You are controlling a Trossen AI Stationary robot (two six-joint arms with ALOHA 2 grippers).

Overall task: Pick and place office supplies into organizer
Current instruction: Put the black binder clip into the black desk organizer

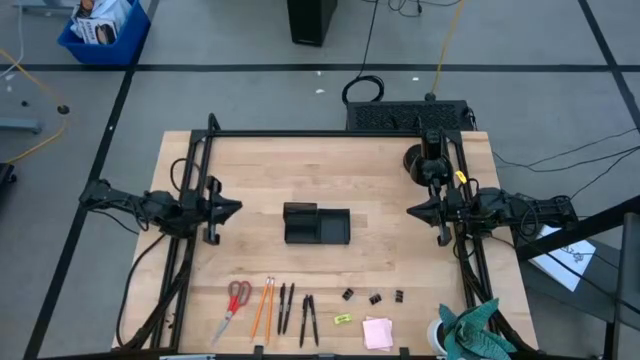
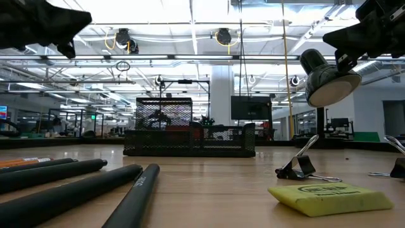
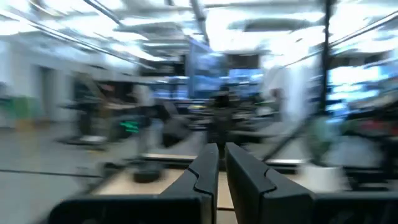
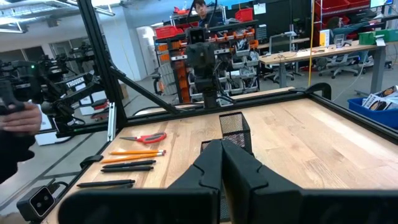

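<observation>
Waiting at opposite table edges: left gripper point(image 1: 232, 209) nearly closed, empty; right gripper point(image 1: 415, 210) clenched, empty. Black mesh compartmented organizer point(image 1: 317, 224) sits mid-table, red-handled scissors point(image 1: 233, 303), orange pencils point(image 1: 263, 307), black pens point(image 1: 297, 311) untouched along the front. Risk: tightly spaced pens, jaws may catch two.

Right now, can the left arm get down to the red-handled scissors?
Probably yes: the left pincer hangs shut above bare table, and the red-handled scissors lie apart from the orange pencils, with nothing between.
</observation>
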